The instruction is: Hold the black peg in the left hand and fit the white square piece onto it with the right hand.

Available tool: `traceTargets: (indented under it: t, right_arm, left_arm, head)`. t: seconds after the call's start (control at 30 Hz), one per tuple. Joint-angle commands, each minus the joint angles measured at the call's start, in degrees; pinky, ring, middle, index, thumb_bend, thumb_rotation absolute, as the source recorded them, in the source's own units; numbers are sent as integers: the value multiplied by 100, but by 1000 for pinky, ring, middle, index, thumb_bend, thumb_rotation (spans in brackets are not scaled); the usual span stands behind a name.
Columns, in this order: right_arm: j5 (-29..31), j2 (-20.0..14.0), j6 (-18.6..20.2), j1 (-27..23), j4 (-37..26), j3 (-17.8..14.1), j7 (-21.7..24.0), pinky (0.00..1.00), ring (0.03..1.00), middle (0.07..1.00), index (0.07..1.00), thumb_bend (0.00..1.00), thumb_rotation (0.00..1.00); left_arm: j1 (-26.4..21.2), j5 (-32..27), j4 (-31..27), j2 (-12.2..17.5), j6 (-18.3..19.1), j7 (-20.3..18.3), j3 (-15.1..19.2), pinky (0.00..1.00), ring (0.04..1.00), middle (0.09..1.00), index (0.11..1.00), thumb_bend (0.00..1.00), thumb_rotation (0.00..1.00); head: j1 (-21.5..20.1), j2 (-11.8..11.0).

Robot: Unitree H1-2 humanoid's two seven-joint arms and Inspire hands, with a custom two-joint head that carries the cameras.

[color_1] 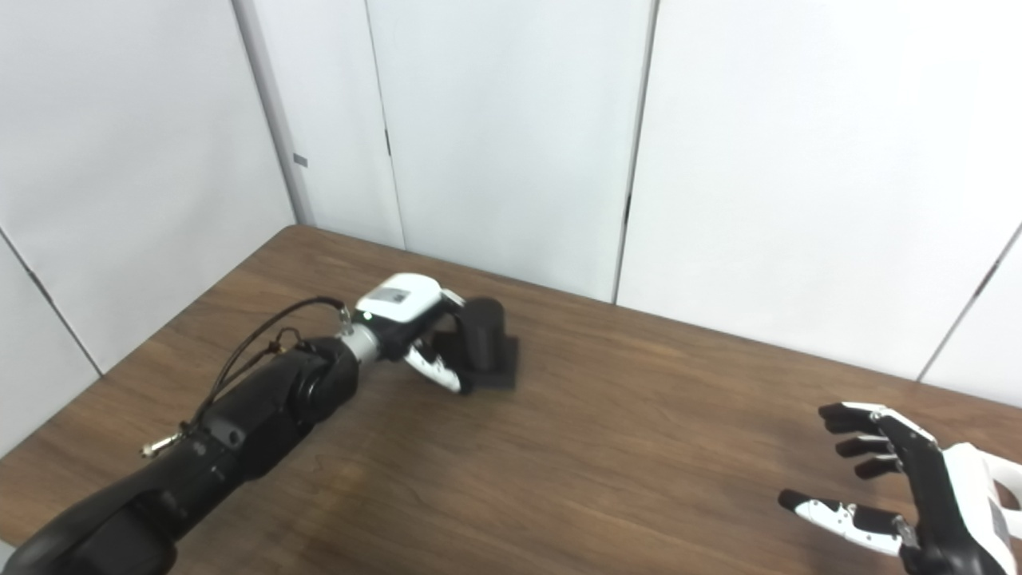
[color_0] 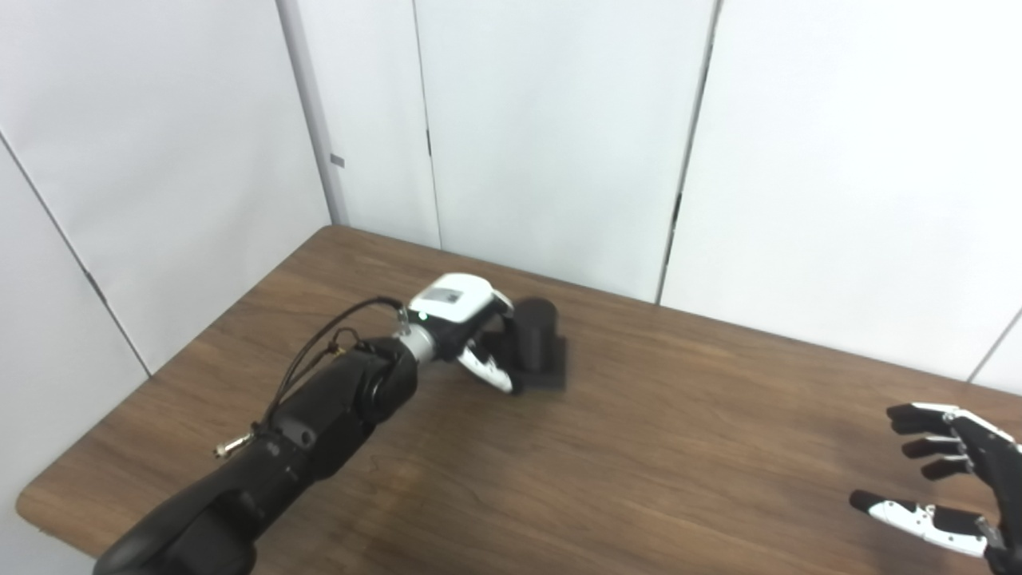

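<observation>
Left robot hand (color_0: 467,335) clasps the upright black peg (color_0: 536,339), whose base rests on the desk (color_0: 679,447). Right robot hand (color_1: 918,487) hovers well apart, fingers spread, holding nothing.

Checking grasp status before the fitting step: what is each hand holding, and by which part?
The left hand has its fingers around the upright cylinder of the black peg, above its base. The right hand is open and holds nothing.

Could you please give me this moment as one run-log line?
left hand: around black peg on table | right hand: open, empty | white piece: partly visible beside right hand
</observation>
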Motion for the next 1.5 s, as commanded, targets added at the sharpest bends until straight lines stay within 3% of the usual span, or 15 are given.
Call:
traceTargets:
  t: [0.0,0.23,0.53,0.83,0.93,1.03,1.13,1.33,1.47]
  right_arm:
    - [50,-58,-303,-233,-7,-43,-154,569,648,687,666,658,0]
    - [95,-79,-568,-245,239,-46,-287,588,646,685,671,653,0]
    - [111,-96,-1001,-279,650,-51,-505,581,651,693,683,623,0]
    - [86,-62,-1083,-309,695,-30,-592,575,644,693,685,611,6]
    - [39,-105,-1107,-326,623,17,-543,557,641,693,687,601,27]
    - [-61,-210,-892,-339,361,4,-384,545,642,697,691,601,75]
    - [-187,-478,-935,-381,197,-56,-248,543,647,697,689,605,93]
    - [-418,-1086,-702,-547,-9,-116,200,566,667,704,702,652,102]
    - [-632,-1511,-315,-755,-117,-151,666,564,682,728,714,682,135]
  left_arm:
    - [-28,-63,-201,16,-481,-218,-184,728,876,840,488,522,72]
    - [-20,-141,-399,-107,-1137,-584,-469,742,863,834,489,524,71]
    - [107,-3,-556,-566,-1452,-660,-784,730,835,808,488,523,70]
    - [228,290,-730,-826,-1411,-865,-1150,741,846,816,489,523,72]
    - [183,852,-788,-759,-1369,-822,-1396,761,846,818,490,522,77]
    - [165,1049,-841,-681,-1286,-873,-1488,785,853,822,490,522,77]
    - [170,1117,-773,-611,-1294,-786,-1500,785,848,818,490,522,76]
    - [217,1101,-489,-499,-1460,-426,-1478,786,832,813,490,523,74]
    - [251,1084,-517,-395,-1462,-443,-1497,779,833,819,490,523,74]
  head:
    - [-74,35]
    - [-437,168]
    - [-868,331]
    - [-1446,498]
    - [-1666,538]
    - [-2063,542]
    - [-2492,492]
    - [-3366,262]
    - [-3869,61]
